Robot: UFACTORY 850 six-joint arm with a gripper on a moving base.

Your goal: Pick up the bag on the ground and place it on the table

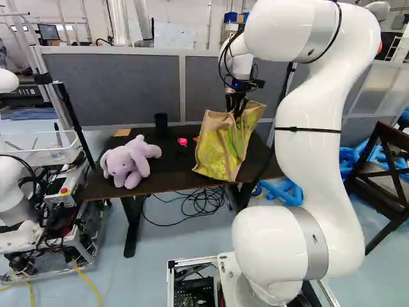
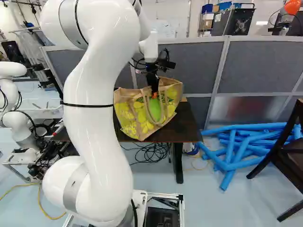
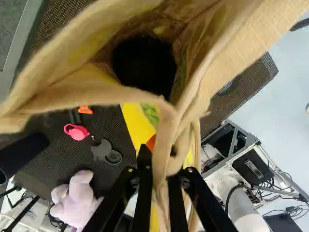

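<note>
Tan woven cloth bag with a yellow-green print hangs upright at the front edge of the dark brown counter; whether its base touches the top, I cannot tell. Left to right in the left base view, a lavender plush toy with floppy ears lies well apart from it. Next come a black upright cylinder and a small pink plastic piece, close enough that a sweep towards them could knock the cylinder over or trap the piece under the bag. The bag itself seems the chief worry: lowered here, its base could catch on the edge, tip outward and drop to the floor. Above it, the black two-fingered hand is clamped on a soft strap, so the load may swing or slip, and letting go too soon could let it topple.
</note>
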